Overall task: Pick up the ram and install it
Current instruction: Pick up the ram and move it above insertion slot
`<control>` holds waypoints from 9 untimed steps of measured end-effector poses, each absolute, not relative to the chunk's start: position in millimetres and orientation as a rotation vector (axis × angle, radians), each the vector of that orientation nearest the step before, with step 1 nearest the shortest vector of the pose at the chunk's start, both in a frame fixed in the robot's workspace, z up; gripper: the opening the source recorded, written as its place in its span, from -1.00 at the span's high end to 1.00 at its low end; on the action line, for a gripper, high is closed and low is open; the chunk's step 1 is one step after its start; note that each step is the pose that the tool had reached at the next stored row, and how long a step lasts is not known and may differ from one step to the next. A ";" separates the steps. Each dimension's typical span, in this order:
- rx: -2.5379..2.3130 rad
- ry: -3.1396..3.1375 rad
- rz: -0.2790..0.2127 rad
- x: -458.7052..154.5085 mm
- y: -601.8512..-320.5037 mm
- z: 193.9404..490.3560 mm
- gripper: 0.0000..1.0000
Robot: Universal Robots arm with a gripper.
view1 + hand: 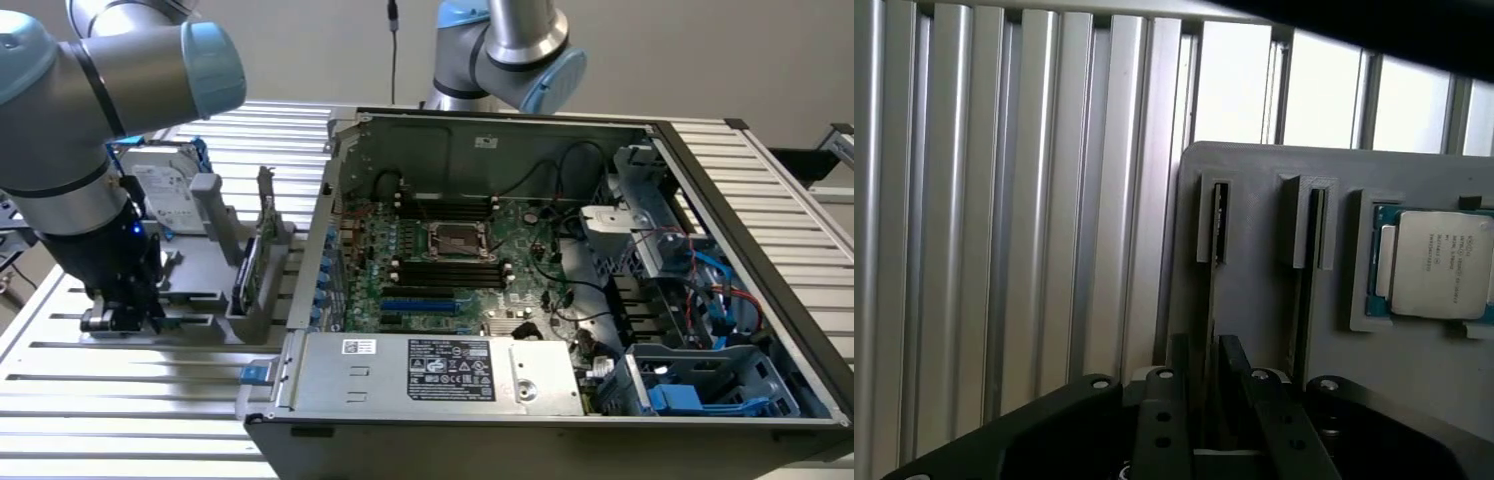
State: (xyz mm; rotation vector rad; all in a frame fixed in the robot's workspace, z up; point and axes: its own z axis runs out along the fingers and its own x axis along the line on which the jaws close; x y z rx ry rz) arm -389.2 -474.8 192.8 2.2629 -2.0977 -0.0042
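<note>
Down at the exterior view's left, the arm (80,170) is reaching straight down over a grey holder (200,300) on the slatted bench (134,400), with its wrist pointing vertically. In the wrist view the jaws are partly open around the ram (1212,300), with one finger (1179,385) standing off each flat face. The ram is standing on edge in a narrow slot of the holder, its far end sitting in an upright guide.

Bare slats are lying open beyond one edge of the holder. On the other side, toward the exterior view's right, the wall of the open computer case (327,250) is standing just beside it.

The holder is also carrying a second slot alongside and a silver processor chip (1439,265) in a square recess. Inside the case, the motherboard (441,255) is lying flat with its long black slots (447,270) facing up.
</note>
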 end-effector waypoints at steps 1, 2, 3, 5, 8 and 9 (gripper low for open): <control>2.264 -2.099 -0.006 -389.2 -474.8 192.8 0.47; 2.264 -2.100 -0.007 -389.2 -474.7 192.7 0.64; 2.264 -2.100 -0.007 -389.1 -474.8 192.7 0.64; 2.264 -2.100 -0.007 -389.2 -474.8 192.8 0.70; 2.263 -2.100 -0.008 -389.2 -474.8 192.8 0.70; 2.264 -2.100 -0.008 -389.1 -474.9 192.8 0.71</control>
